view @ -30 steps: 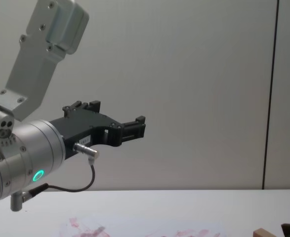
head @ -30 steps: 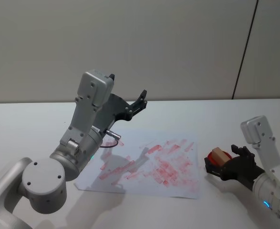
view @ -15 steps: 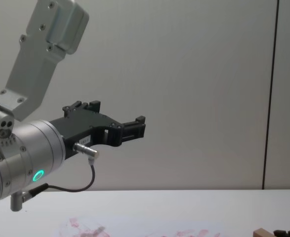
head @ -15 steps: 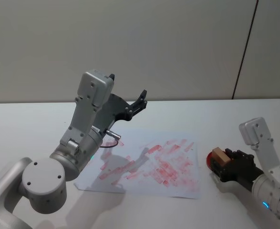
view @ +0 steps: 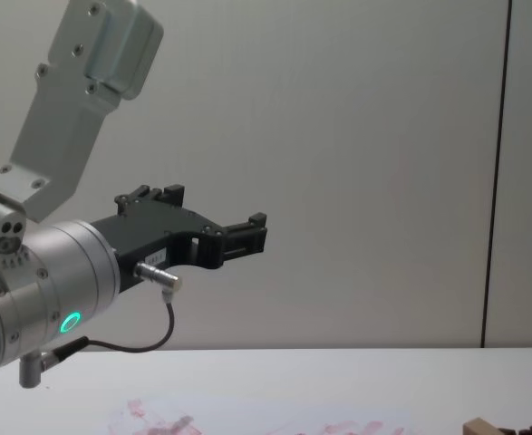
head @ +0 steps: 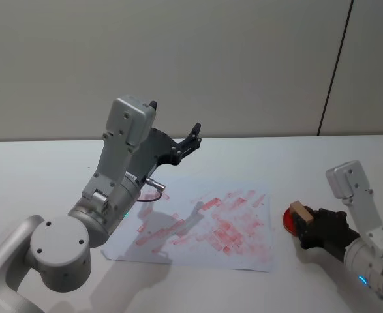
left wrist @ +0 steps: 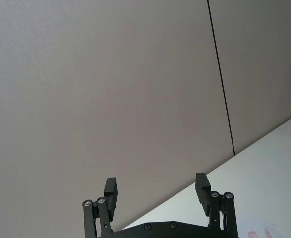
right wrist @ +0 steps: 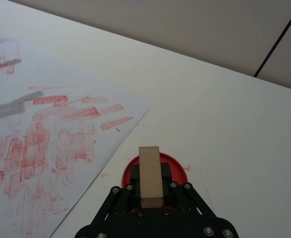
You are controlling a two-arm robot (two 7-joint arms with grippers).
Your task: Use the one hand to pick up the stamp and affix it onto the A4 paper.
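Note:
The stamp (head: 300,211), a small tan wooden block, stands on a red ink pad (head: 286,221) to the right of the A4 paper (head: 204,222), which is covered in pinkish-red marks. My right gripper (head: 305,223) is shut on the stamp. In the right wrist view its black fingers (right wrist: 130,182) press both sides of the stamp (right wrist: 149,163) over the pad (right wrist: 178,161). My left gripper (head: 192,135) hangs open high above the paper's far left part, with nothing held. The left gripper (left wrist: 156,191) points at the wall.
The left arm's boxy link (head: 129,124) and cable rise over the paper's left edge. White tabletop (head: 295,163) lies around the sheet, and a grey wall stands behind. In the chest view the left gripper (view: 247,234) juts out at mid-height.
My right gripper's fingers have come together onto the stamp at the ink pad. The left arm has not moved.

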